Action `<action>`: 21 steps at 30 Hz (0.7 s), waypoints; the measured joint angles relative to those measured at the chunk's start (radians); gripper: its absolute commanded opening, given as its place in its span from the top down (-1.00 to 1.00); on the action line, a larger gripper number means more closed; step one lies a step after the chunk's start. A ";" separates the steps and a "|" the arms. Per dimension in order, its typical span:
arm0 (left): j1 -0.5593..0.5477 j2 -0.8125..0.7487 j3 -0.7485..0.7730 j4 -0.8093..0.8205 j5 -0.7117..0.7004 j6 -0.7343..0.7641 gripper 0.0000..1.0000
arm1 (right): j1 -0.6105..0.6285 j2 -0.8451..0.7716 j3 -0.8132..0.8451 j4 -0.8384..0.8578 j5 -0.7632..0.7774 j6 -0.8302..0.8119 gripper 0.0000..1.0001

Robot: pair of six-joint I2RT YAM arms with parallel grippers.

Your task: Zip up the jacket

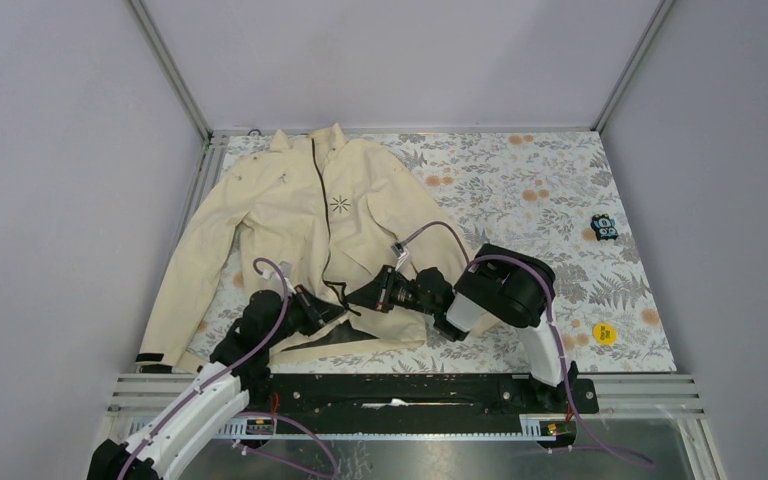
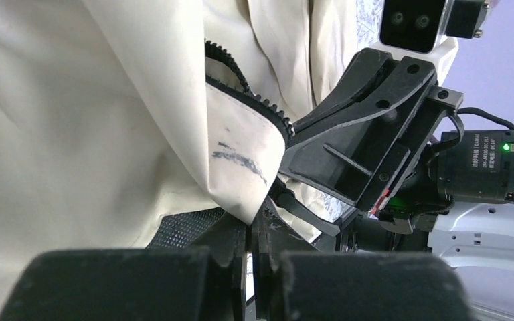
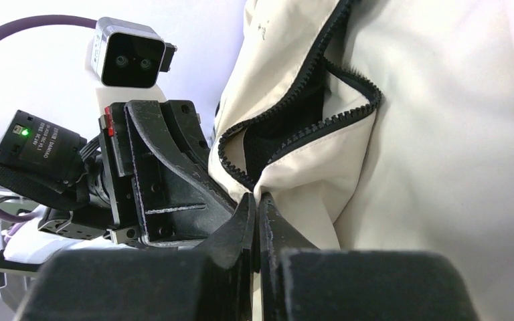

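The cream jacket (image 1: 300, 215) lies flat on the left of the patterned table, collar at the far side, its dark zipper (image 1: 322, 215) running down the front and open at the bottom. My left gripper (image 1: 335, 312) is shut on the jacket's bottom hem at the zipper's left side; the cream flap with black teeth (image 2: 241, 154) runs into its jaws. My right gripper (image 1: 358, 300) is shut on the hem at the other zipper side; the fabric (image 3: 308, 180) goes between its tips. The two grippers face each other, almost touching. The open zipper teeth (image 3: 294, 127) show dark lining between them.
A small black and blue object (image 1: 604, 228) lies at the far right of the table. A yellow round sticker (image 1: 604, 333) sits near the right front. The metal rail (image 1: 410, 385) runs along the near edge. Grey walls close in the sides.
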 measured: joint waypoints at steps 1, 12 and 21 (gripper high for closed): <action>0.000 0.009 -0.001 -0.001 0.006 0.000 0.99 | 0.004 0.000 -0.004 0.000 0.006 -0.001 1.00; -0.014 -0.074 -0.014 -0.062 0.052 -0.105 0.43 | 0.015 0.000 -0.012 0.000 0.057 -0.010 1.00; -0.014 -0.113 0.002 -0.101 0.036 -0.118 0.47 | 0.015 0.000 -0.012 0.000 0.072 -0.010 1.00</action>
